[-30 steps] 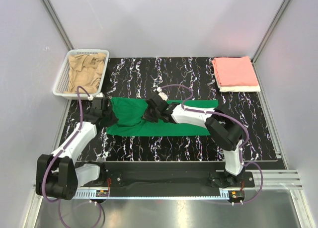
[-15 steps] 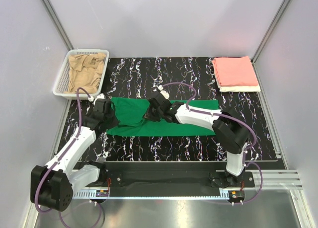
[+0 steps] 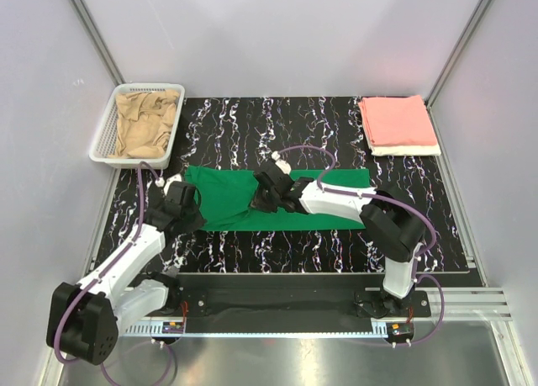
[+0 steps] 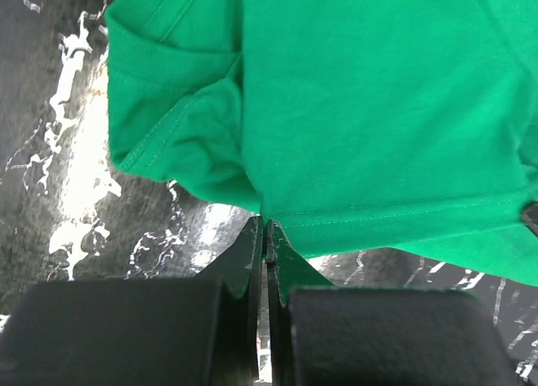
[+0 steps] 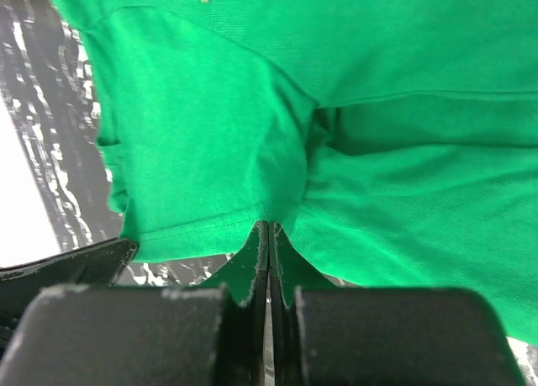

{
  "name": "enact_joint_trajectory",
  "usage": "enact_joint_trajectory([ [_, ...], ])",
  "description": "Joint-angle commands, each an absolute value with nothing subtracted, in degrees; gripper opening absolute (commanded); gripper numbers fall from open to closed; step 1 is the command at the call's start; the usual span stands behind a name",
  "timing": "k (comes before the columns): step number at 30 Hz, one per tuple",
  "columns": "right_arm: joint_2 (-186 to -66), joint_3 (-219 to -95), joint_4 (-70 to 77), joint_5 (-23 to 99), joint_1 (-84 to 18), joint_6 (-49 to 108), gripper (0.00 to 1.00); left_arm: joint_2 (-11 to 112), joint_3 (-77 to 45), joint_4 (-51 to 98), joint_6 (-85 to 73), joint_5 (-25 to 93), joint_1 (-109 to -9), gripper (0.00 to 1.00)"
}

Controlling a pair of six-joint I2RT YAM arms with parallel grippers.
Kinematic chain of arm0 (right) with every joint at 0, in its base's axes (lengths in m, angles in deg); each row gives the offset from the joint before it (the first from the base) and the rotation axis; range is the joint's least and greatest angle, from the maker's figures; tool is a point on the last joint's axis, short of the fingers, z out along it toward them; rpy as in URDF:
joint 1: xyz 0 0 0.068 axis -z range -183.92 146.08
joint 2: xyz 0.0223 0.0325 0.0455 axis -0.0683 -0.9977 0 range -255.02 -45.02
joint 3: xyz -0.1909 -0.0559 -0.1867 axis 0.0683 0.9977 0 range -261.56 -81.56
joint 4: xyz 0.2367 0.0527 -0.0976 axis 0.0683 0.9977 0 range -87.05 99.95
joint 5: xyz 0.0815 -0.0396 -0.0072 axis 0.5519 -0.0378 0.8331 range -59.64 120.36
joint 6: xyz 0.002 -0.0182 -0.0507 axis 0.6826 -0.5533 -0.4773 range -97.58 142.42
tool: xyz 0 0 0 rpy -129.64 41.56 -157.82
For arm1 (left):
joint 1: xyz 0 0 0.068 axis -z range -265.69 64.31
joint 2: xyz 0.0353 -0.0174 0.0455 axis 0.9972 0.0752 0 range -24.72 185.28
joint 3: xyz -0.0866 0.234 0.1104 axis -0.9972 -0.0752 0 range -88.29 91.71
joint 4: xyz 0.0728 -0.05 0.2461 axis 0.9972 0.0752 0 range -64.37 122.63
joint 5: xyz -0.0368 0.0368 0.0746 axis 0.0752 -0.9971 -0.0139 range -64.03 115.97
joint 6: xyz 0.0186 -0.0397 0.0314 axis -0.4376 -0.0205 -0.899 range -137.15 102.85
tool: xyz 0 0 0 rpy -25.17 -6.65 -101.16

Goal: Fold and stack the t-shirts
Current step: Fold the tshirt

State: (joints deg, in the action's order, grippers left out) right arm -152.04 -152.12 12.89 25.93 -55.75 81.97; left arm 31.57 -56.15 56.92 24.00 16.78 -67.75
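Note:
A bright green t-shirt (image 3: 324,197) lies stretched across the middle of the black marbled mat, its left part doubled over (image 4: 370,108). My left gripper (image 4: 266,228) (image 3: 192,214) is shut on the hem at the shirt's left end. My right gripper (image 5: 269,228) (image 3: 259,199) is shut on a hem edge of the folded layer near the shirt's middle. A salmon pink t-shirt (image 3: 397,120) lies folded at the back right on top of a folded white one (image 3: 408,150). A crumpled tan-beige t-shirt (image 3: 148,122) fills the basket.
The white mesh basket (image 3: 102,139) stands at the mat's back left corner. Grey walls with metal posts close in the back and sides. The arm bases and a metal rail run along the near edge.
My left gripper has drawn back toward the near edge with the shirt's left end. My right gripper has shifted a little to the right, still shut on the cloth.

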Motion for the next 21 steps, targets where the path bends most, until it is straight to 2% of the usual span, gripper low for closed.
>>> enact_joint_trajectory([
  [1,-149.7,-151.17,13.06,25.0,-56.39,80.87,0.0,31.26,-57.09,56.22,25.13,13.75,-67.58,0.0],
  [7,-150.14,-150.37,13.23,25.08,-56.39,79.47,0.01,34.6,-56.65,54.37,24.6,14.1,-67.58,0.0],
  [9,-150.14,-150.46,13.76,24.91,-56.48,78.06,0.07,36.01,-56.12,54.11,24.43,14.36,-67.58,0.0],
  [10,-150.14,-150.64,14.46,24.21,-56.39,77.54,0.16,36.45,-56.12,54.02,24.42,14.37,-67.58,0.0],
  [14,-149.26,-151.08,17.19,23.5,-56.39,75.51,0.35,36.46,-56.29,53.5,24.43,14.28,-67.49,0.0],
  [16,-148.91,-150.81,17.36,23.15,-56.48,75.68,0.4,36.37,-56.3,53.41,24.34,14.02,-67.58,0.0],
  [19,-150.13,-151.16,17.19,23.94,-56.48,75.77,0.41,36.37,-56.21,53.32,24.08,13.84,-67.58,0.0],
  [21,-151.36,-152.22,17.1,24.12,-56.48,75.6,0.37,36.54,-56.12,53.23,23.9,13.84,-67.49,0.0],
])
